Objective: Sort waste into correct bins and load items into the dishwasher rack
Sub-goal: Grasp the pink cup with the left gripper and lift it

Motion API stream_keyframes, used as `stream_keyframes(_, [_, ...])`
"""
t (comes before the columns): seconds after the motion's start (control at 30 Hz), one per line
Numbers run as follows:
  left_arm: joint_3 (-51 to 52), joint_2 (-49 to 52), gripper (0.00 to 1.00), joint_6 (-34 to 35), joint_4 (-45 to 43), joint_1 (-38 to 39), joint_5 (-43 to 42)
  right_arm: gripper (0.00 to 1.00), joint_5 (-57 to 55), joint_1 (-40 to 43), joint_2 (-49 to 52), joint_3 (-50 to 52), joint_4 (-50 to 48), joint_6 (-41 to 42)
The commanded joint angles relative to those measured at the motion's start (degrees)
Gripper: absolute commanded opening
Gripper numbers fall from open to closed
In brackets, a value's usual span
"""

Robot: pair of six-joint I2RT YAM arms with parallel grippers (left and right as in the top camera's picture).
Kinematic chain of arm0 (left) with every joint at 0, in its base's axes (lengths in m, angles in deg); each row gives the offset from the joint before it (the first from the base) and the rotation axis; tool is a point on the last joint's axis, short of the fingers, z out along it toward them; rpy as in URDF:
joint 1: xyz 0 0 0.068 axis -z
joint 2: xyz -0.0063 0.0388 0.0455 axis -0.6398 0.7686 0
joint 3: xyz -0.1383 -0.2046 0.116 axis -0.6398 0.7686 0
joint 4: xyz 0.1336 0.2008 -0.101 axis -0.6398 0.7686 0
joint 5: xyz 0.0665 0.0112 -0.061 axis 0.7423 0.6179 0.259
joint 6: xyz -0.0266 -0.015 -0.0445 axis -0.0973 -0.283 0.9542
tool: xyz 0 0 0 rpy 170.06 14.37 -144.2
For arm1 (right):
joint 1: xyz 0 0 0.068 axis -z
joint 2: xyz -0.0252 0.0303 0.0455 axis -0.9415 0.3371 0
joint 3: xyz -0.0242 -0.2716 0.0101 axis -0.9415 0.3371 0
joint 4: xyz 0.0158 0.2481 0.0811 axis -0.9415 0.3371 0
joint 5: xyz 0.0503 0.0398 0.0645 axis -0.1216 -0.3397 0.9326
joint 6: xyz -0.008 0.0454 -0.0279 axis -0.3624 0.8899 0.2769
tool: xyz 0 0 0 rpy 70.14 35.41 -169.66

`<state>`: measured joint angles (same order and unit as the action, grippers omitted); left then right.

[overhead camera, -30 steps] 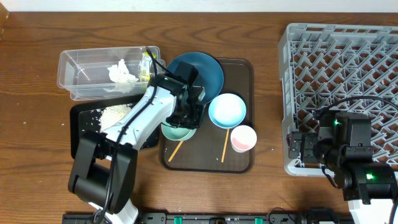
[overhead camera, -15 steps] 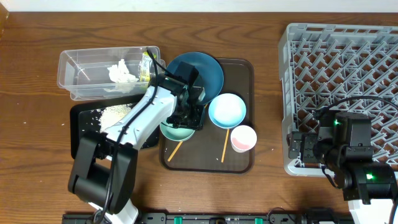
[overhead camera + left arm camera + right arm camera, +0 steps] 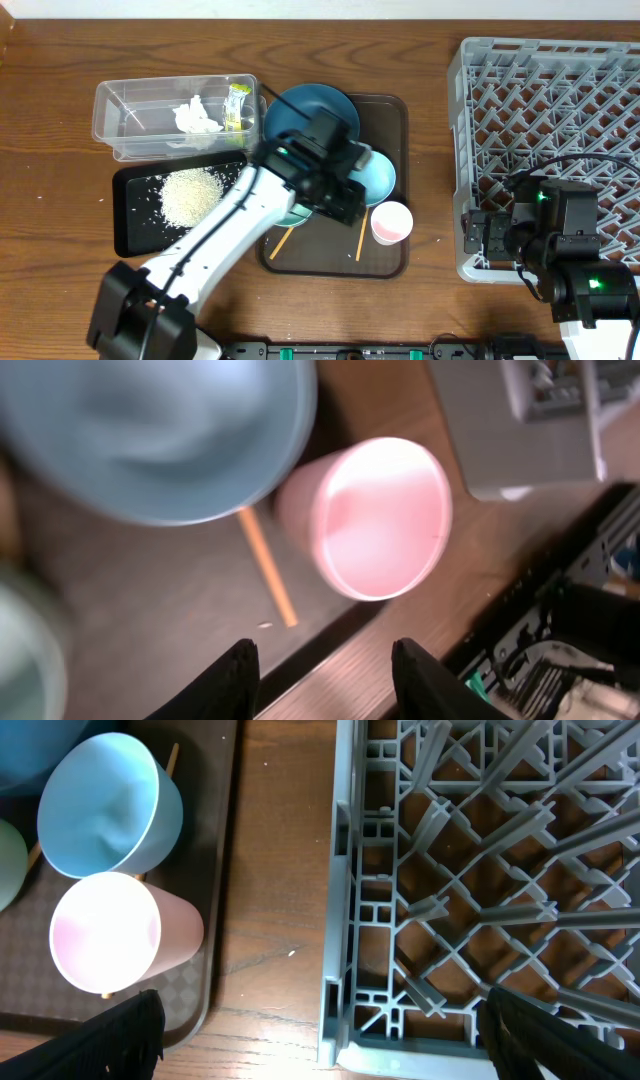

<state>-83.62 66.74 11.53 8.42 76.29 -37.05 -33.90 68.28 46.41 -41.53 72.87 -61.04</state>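
Above the brown serving tray (image 3: 385,262), the left gripper (image 3: 325,652) hangs with its jaws apart and nothing between them. The pinkish-white cup (image 3: 380,515) lies just ahead of it, beside one of the chopsticks (image 3: 268,565) and the light blue bowl (image 3: 150,430).

Waste appears sorted: the tissue (image 3: 197,115) and wrapper (image 3: 237,103) lie in the clear tub (image 3: 120,95), and the rice grains (image 3: 190,190) lie on the black tray (image 3: 130,235). Loading is therefore judged to be the step in hand.

None of the items has reached the dishwasher rack (image 3: 560,130) yet. The dark blue plate (image 3: 300,105) and mint-green bowl (image 3: 292,216) also sit on the serving tray.

The right gripper (image 3: 322,1020) waits at the rack's near corner, jaws wide and empty.

Blur in the left wrist view leaves the target uncertain, but it is probably the cup. The next move calls for lowering the jaws astride its rim, closing on it, and carrying it right to the rack.
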Motion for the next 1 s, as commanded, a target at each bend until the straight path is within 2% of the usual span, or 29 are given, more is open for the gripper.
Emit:
stream_keyframes(0.0, [-0.57, 2.05, 0.46, -0.66, -1.62, 3.89, 0.81, 0.99, 0.0, -1.16, -0.2, -0.98, -0.11, -0.48])
stream_keyframes(0.2, [-0.55, 4.92, 0.46, 1.7, -2.03, 7.87, 8.63, 0.99, 0.02, -1.16, -0.2, -0.98, -0.02, -0.48])
stream_keyframes(0.5, [-0.55, 11.13, 0.46, 3.91, -3.78, 8.7, 9.35, 0.99, 0.02, -1.16, -0.2, -1.01, 0.0, -0.48])
stream_keyframes(0.53, [-0.55, 11.45, 0.44, 3.96, -4.09, 8.68, 9.35, 0.99, 0.02, -1.16, -0.2, -0.98, 0.04, -0.48])
stream_keyframes(0.8, [-0.57, 11.47, 0.06, 4.11, -5.22, 8.68, 9.38, 0.99, 0.02, -1.16, -0.2, -1.01, 0.35, -0.48])
stream_keyframes(0.97, [-0.57, 10.4, 0.06, 5.42, -4.79, 7.78, 9.35, 0.99, 0.0, -1.16, -0.2, -1.01, 0.35, -0.5])
